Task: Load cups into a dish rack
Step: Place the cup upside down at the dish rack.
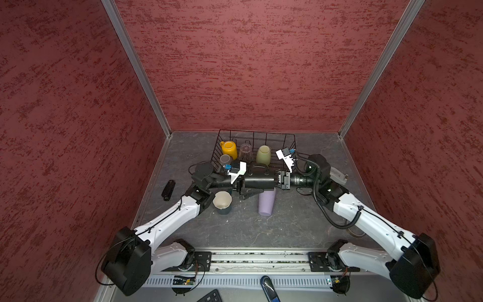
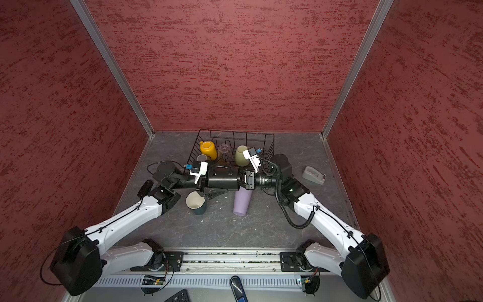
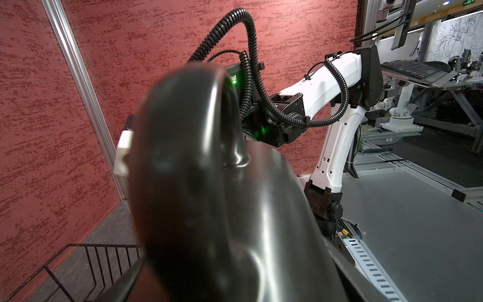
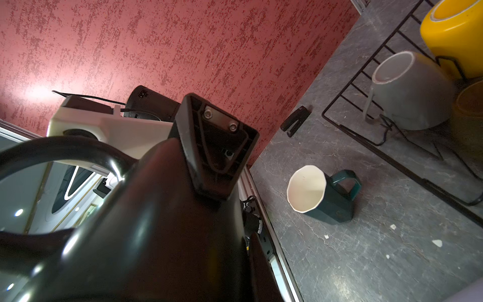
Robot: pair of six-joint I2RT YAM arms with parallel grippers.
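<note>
A black mug (image 1: pixel 258 181) hangs on its side in the air between two robot hands that face each other. The right hand (image 1: pixel 276 182) is pressed together, pinching the mug at one end. The left hand (image 1: pixel 245 186) reaches over the mug's other end. One of its fingers (image 4: pixel 214 146) lies along the mug's side, but it is not clear whether this hand grips.

Just beyond both hands, a black wire dish rack (image 1: pixel 261 136) stands on the grey bench (image 1: pixel 261 230). It holds a yellow mug (image 1: pixel 229 149), a grey mug (image 1: pixel 225 159), a clear glass (image 1: pixel 246 151) and a pale green mug (image 1: pixel 263 154). Below the left hand, a teal mug (image 1: pixel 222 202) stands on the bench. Below the right hand lies a lilac tumbler (image 1: pixel 266 205).
</note>
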